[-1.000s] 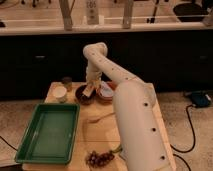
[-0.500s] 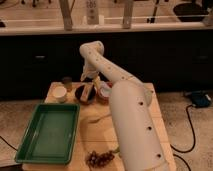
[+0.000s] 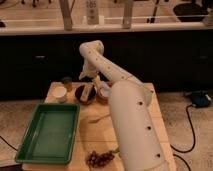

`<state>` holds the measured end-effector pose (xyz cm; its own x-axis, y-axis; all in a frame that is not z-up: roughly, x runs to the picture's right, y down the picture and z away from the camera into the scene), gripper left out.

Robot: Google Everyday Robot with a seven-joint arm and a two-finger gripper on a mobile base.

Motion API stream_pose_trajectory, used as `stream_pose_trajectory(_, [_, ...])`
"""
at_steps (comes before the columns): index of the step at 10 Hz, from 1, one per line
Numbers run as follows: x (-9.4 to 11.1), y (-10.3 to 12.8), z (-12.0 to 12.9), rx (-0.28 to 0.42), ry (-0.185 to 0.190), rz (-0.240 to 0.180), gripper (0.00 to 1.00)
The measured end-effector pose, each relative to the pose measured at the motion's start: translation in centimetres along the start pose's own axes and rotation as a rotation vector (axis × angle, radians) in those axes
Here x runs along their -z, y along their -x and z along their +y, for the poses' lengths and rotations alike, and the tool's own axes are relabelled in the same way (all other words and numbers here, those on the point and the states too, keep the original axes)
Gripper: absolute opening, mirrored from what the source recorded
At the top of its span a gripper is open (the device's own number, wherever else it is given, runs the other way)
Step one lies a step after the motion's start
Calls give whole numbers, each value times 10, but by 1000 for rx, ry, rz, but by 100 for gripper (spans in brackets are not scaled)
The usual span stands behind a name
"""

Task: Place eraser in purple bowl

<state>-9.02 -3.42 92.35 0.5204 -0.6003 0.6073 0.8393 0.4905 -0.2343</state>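
Note:
The purple bowl (image 3: 84, 95) is small, round and very dark, and stands at the back of the wooden table. A small pale tan block, the eraser (image 3: 87, 91), shows inside the bowl's rim. My gripper (image 3: 90, 80) hangs from the white arm straight above the bowl, just over the eraser. The eraser is not touching the gripper but resting in the bowl.
A reddish-orange bowl (image 3: 104, 93) stands right of the purple one, partly behind the arm. A white cup (image 3: 60, 93) and a small dark cup (image 3: 66, 82) stand to the left. A green tray (image 3: 47, 132), a thin pale utensil (image 3: 100, 119) and grapes (image 3: 100, 159) lie nearer.
The gripper has shifted only slightly, staying above the purple bowl, and has hardly moved in the last half second.

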Motion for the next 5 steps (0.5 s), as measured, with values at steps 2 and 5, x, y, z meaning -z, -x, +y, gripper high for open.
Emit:
stream_pose_trajectory(2, [1,0,-1,2,-5,1,80])
stream_pose_trajectory(5, [1,0,-1,2,-6,1,80])
